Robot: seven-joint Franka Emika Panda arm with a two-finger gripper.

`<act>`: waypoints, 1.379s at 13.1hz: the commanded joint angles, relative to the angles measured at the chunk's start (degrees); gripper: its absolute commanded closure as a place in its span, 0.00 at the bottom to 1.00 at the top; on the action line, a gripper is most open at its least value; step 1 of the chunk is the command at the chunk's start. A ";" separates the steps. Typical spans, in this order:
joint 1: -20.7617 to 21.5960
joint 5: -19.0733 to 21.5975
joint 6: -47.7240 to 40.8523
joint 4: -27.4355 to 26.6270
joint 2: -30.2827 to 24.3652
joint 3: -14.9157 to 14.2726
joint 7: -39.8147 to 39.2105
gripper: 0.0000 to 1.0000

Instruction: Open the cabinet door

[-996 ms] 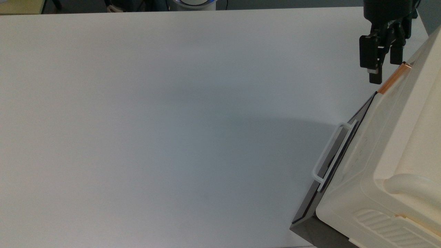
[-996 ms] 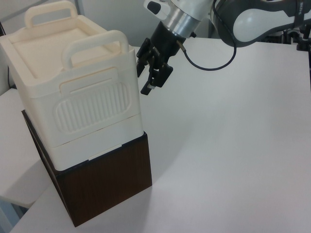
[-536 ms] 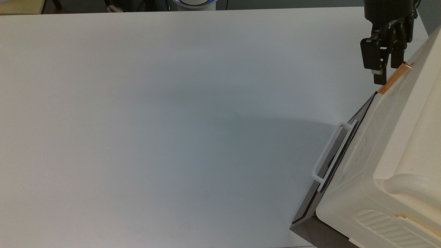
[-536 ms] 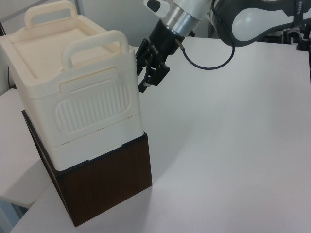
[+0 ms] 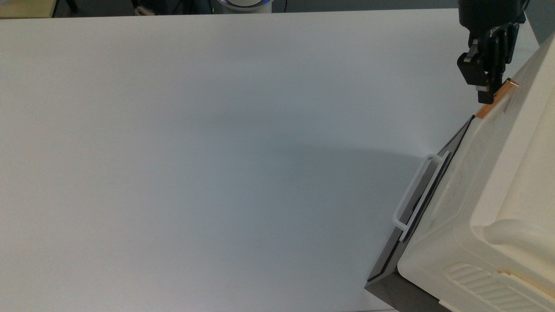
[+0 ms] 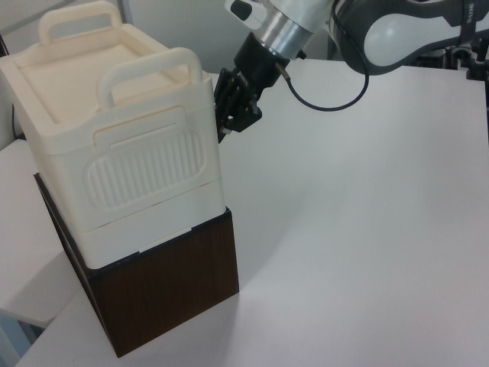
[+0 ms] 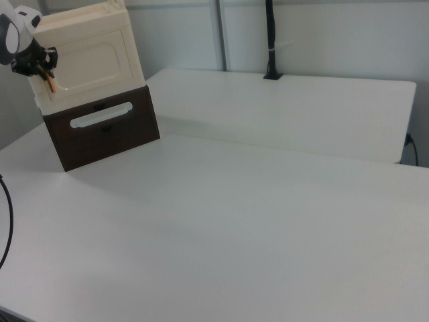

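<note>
While cabinet door (image 7: 87,59) sits flush and shut at upper left of right view, opening not yet begun. Door fronts cream cabinet (image 6: 114,164) stacked on dark drawer unit (image 7: 104,127) with white loop handle (image 7: 100,115). Copper handle (image 5: 496,99) lies at upper right of top view. Gripper (image 5: 486,89) there, fingers drawn narrow, apparently closed about handle's upper end; firm grasp not certain. Left to do: pull, swing door outward.
</note>
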 commanded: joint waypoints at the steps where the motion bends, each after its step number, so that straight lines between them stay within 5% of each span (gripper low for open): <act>1: 1.08 1.55 1.15 -0.03 0.73 -1.51 -2.25 0.81; 9: 0.11 3.83 -8.59 -5.04 -5.42 -1.60 -6.29 0.82; 13: -1.03 3.92 -16.31 -8.02 -8.67 -5.02 -7.52 0.81; 14: -1.38 3.92 -19.65 -9.16 -9.99 -6.25 -7.70 0.74; 16: -2.96 3.23 -31.56 -9.27 -12.71 -10.62 -7.88 0.45; 18: -4.45 2.70 -38.20 -9.18 -15.00 -14.68 -7.79 0.33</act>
